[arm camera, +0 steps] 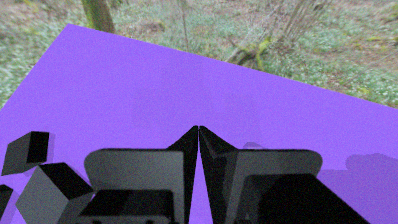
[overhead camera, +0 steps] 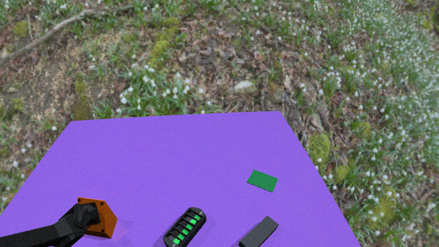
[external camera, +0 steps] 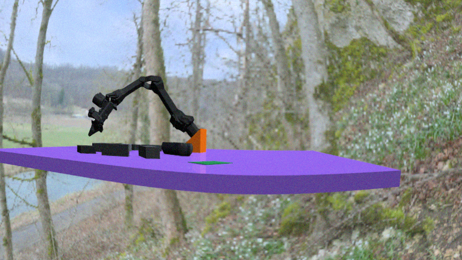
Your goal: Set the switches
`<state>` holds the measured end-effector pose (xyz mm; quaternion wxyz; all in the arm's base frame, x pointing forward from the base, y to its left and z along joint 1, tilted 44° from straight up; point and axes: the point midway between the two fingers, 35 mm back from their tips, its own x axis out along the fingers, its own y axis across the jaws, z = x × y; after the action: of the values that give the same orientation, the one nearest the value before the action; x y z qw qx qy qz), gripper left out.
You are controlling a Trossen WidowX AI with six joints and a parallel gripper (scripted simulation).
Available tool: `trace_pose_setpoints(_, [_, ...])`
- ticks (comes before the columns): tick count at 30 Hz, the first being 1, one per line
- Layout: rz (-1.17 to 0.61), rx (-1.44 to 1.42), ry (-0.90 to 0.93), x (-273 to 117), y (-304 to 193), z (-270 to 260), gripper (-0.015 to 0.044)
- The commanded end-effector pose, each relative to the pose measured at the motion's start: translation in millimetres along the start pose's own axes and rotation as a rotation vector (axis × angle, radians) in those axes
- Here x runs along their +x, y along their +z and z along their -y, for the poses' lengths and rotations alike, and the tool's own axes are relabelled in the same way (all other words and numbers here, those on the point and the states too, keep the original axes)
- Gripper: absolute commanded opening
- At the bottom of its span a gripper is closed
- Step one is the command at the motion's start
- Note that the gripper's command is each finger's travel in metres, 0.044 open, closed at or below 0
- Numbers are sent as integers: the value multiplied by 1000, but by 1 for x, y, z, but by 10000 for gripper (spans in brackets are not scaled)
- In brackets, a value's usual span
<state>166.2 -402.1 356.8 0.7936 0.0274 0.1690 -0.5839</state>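
In the top view, the switch unit is situated on the table, between the arm base at left and a block at right; a flat plate lies beyond the block.

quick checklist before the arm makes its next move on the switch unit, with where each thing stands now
1. gripper free of any load: ok, shut with nothing between its fingertips
2. gripper raised off the bench: ok, it hangs above it
3. switch unit seated on its base: ok, switches face up
4. gripper lined up over the switch unit: not ok, it is well off to one side
5. underside label in view: not ok, hidden beneath the unit
6. switches matching the label: cannot tell
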Motion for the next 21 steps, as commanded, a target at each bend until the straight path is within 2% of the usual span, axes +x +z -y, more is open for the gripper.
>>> trace_pose_setpoints(1, [-156, 216, 92, 19, -28, -67, 0])
trace_pose_setpoints(12, [-489, 495, 103, 17, -104, -183, 0])
trace_pose_setpoints(21, [-741, 696, -87, -12, -183, -264, 0])
